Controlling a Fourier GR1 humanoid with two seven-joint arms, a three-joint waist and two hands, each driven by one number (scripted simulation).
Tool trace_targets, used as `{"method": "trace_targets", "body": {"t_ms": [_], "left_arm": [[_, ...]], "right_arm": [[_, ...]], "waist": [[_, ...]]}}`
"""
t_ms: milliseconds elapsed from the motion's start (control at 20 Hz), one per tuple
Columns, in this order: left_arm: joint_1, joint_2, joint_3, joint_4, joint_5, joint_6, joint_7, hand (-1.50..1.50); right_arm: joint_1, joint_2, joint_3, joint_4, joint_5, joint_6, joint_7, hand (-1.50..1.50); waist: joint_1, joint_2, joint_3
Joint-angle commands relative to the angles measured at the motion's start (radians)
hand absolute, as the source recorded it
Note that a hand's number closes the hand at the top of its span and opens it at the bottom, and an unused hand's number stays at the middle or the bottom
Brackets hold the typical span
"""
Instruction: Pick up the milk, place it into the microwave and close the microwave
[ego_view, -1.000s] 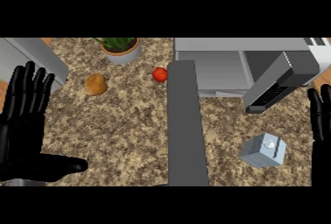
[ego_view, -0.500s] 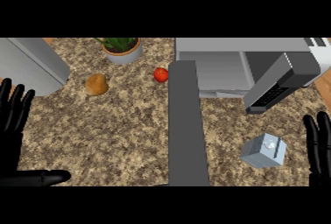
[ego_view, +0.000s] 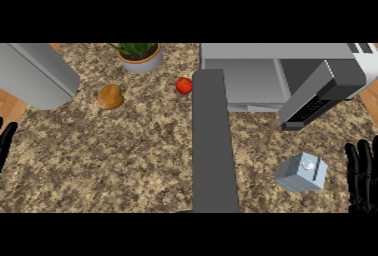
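At nine o'clock the left hand (ego_view: 6, 142) barely shows at the edge, only straight fingertips in view, released and holding nothing. Up at ten o'clock a grey rounded appliance (ego_view: 37, 75) lies on the speckled desk (ego_view: 111, 165), with a potato (ego_view: 110, 96) just beside it, a potted plant (ego_view: 138, 56) at eleven o'clock, and a tomato (ego_view: 183, 85) near twelve. A grey upright bar (ego_view: 212, 150) runs down the centre. The microwave (ego_view: 273, 75) sits at one o'clock, its door (ego_view: 321, 95), that grey bar, swung open toward the near side. The milk (ego_view: 302, 172), a small grey carton, stands on the desk at four o'clock, to the right of the open door. Just beside it, at the right edge, the right hand (ego_view: 362, 175) has straight, released fingers and touches nothing. The pick-up seems not yet begun. The next move calls for the right hand to shift leftward onto the carton and curl its fingers round it.
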Motion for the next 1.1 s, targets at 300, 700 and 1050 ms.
{"method": "trace_targets", "body": {"t_ms": [300, 700, 1050], "left_arm": [[0.085, -0.015, 0.081, -0.088, 0.063, -0.06, 0.021, -1.5], [0.154, 0.016, 0.208, -0.058, 0.186, -0.183, -0.013, -1.5], [0.092, 0.005, 0.214, 0.056, 0.129, -0.204, -0.048, -1.5]], "right_arm": [[0.004, -0.007, -0.129, 0.185, -0.125, -0.002, -0.156, -1.5], [0.066, 0.015, -0.134, 0.325, -0.158, -0.08, -0.288, -1.5], [0.048, -0.011, -0.346, 0.608, -0.341, 0.044, -0.538, -1.5]], "waist": [[0.003, 0.002, 0.001], [0.004, 0.001, 0.0], [-0.003, 0.003, 0.001]]}}
